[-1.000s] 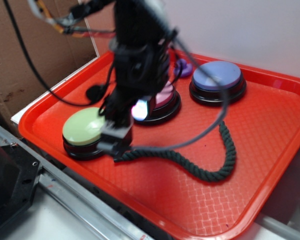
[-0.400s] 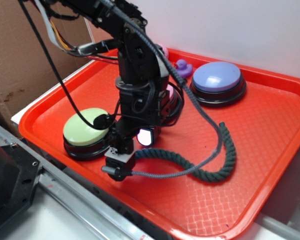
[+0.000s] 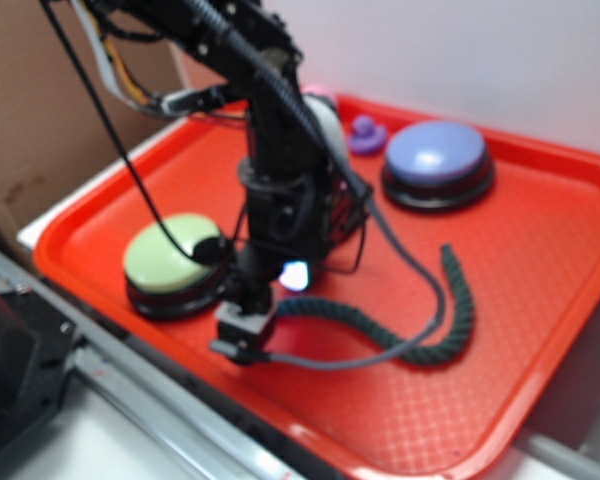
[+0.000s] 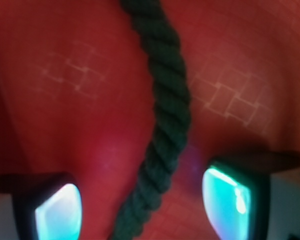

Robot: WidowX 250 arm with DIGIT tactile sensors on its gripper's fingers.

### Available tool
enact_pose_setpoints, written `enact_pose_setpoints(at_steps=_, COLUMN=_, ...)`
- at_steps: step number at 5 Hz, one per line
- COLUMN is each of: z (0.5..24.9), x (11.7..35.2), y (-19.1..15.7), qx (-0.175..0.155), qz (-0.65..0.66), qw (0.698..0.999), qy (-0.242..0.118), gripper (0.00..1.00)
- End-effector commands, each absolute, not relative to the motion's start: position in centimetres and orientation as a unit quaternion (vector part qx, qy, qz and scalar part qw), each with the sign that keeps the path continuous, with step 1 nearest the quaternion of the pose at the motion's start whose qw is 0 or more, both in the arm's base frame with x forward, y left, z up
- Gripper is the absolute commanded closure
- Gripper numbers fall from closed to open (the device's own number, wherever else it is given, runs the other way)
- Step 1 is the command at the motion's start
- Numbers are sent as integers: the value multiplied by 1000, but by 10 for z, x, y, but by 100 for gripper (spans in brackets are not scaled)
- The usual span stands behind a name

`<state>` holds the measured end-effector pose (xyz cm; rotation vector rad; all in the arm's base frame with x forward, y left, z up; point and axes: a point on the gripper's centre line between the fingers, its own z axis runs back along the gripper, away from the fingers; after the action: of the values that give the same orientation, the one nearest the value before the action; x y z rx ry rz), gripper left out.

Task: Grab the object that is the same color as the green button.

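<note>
A red tray [image 3: 540, 250] with a fine waffle texture is set against a pale wall, with brown cardboard seen to one side. On the tray, the green button [image 3: 165, 255] is placed near the front edge, a blue-purple button [image 3: 437, 155] sits toward the back, and a small purple duck [image 3: 365, 132] is seen beside it. The green rope [image 3: 420, 345] is laid in a loose curve across the tray floor, one end lying under the hand [image 3: 242, 340], just beside the green button. In the wrist view the rope [image 4: 165, 125] is seen running between the two fingertips [image 4: 227, 200], which are spread apart with a gap on either side, so the hand is released and nothing is gripped yet. The rope is judged to be light, soft and limp; its twisted surface should be gripped easily, but it will sag and trail when lifted. It is best pinched across its width where it is already straddled.
</note>
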<state>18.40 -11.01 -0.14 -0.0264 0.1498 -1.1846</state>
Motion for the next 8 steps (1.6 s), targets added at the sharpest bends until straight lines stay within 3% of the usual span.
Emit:
enact_pose_setpoints(at_steps=1, z=-18, x=161, y=-86, qx=37, qz=-517, qw=849, qy=107, gripper=20)
enact_pose_setpoints(at_steps=2, z=-18, x=159, y=-89, qx=27, qz=-506, qw=855, qy=110, gripper=100)
enact_pose_setpoints(at_steps=4, z=-6, x=163, y=-90, qx=20, qz=-494, qw=864, qy=95, gripper=100)
enact_pose_setpoints(at_steps=5, z=41, x=176, y=-86, qx=31, qz=-430, qw=901, qy=54, gripper=100)
enact_pose_setpoints(at_steps=6, z=89, x=181, y=-81, qx=21, qz=-315, qw=948, qy=-22, gripper=100)
enact_pose_setpoints(at_steps=8, z=188, x=158, y=-60, qx=-4, qz=-70, qw=996, qy=-63, gripper=100)
